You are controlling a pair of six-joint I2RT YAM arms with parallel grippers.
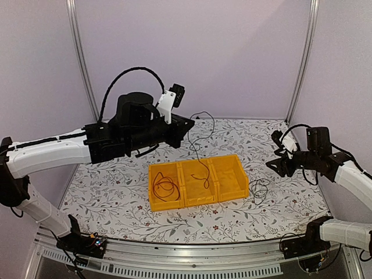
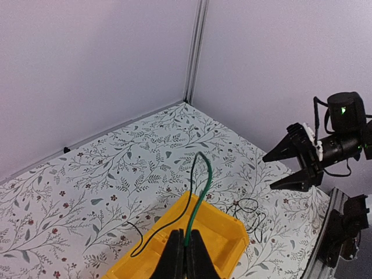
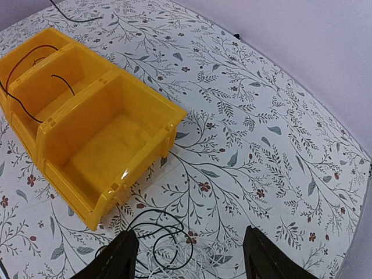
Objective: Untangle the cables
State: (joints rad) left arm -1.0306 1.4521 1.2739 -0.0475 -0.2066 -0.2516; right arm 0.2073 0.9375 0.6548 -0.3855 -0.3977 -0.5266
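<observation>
Cables being sorted into the bin [image 1: 174, 204]. The left gripper [image 2: 186, 234] has its jaws fully closed on the green cable [image 2: 201, 185], pinched above the bin's middle compartment. The cable arches up from the grip and, in the top view, hangs down into that compartment. The right gripper [image 3: 189, 232] has its jaws wide and holds nothing. It is poised over the tangle [image 3: 160, 243] of black and white cables on the table [image 1: 116, 192], just off the bin's right end. A coil [image 1: 165, 186] lies in the bin's left compartment; the right compartment is bare.

The step in hand appears to be seating the green cable. The left gripper should probably descend until the arch slackens inside the compartment walls before releasing, lest the springy loop spill over the rim.

The tangle lies below and between the right gripper's fingers [image 3: 119, 258], apart from them. Pinching one outer strand, not the heap, would likely separate it best.
</observation>
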